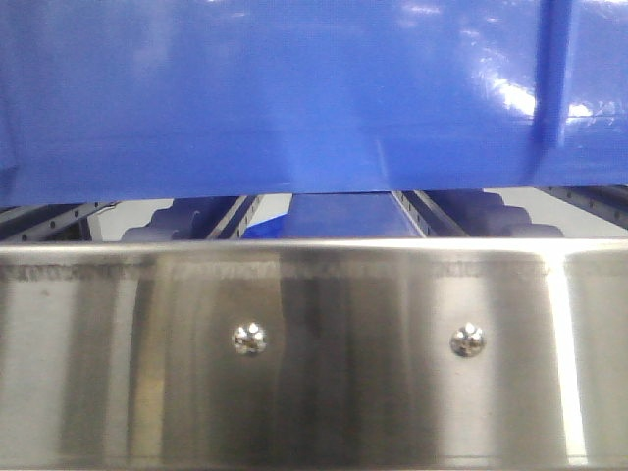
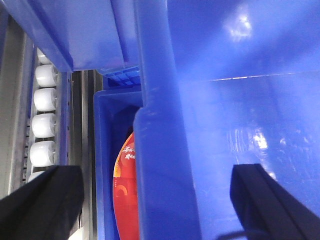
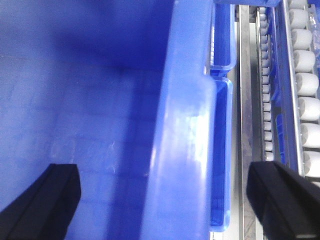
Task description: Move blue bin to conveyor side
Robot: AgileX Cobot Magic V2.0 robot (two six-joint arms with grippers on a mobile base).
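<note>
Left wrist view: left gripper straddles the rim of the blue bin, jaws wide, one finger inside and one outside, nothing clamped. Same for the right gripper on its wall. Bin sits at the roller rack, its bottom edge just above the steel front. Conveyor rollers are in view. Suggest closing both together on the thick rim, lifting level, and clearing the steel lip before swinging. Likely risk: snagging the lower crate holding the red pack.
</note>
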